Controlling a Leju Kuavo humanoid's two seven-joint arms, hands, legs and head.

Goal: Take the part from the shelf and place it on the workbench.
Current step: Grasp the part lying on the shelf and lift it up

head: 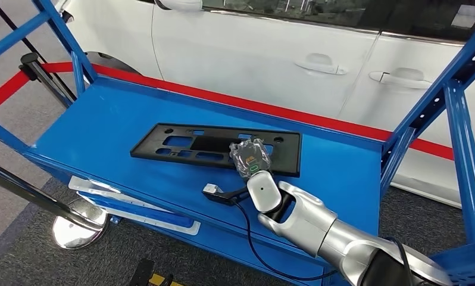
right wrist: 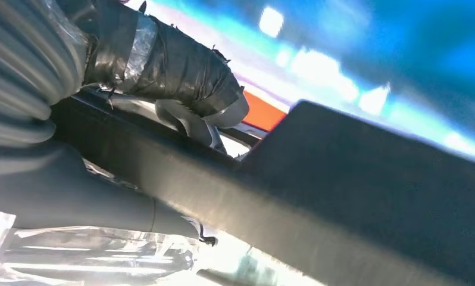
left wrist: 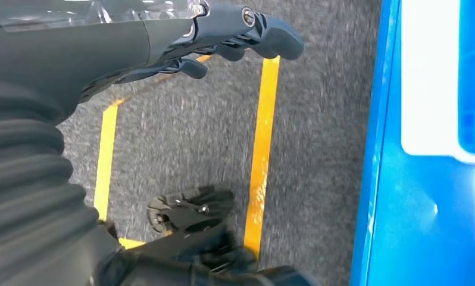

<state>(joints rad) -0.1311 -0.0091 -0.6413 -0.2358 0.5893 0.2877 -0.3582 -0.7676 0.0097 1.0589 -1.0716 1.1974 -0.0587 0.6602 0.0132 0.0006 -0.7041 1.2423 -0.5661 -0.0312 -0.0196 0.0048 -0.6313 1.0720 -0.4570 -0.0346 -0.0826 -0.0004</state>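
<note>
My right hand (head: 251, 159) is on the black part (head: 214, 147), a flat plastic panel with cutouts, held up off the blue tabletop (head: 104, 125), above its middle. The hand sits at the panel's near long edge, right of center. From the right wrist view the part (right wrist: 354, 196) runs across just below a tape-wrapped thumb (right wrist: 181, 71), with fingers (right wrist: 74, 190) under it, so I read them as pinching the panel's edge. The hand is wrapped in clear plastic film.

My left hand (left wrist: 223, 36) hangs beside the blue frame over grey carpet (left wrist: 181, 149) with yellow floor tape (left wrist: 262, 137); its fingers are slightly apart and loosely curved, holding nothing.

A small black and white clip-like item (head: 220, 192) with a cable lies on the tabletop just beside my right wrist. A white car (head: 271, 53) stands behind the bench, past a red stripe (head: 235, 101).
</note>
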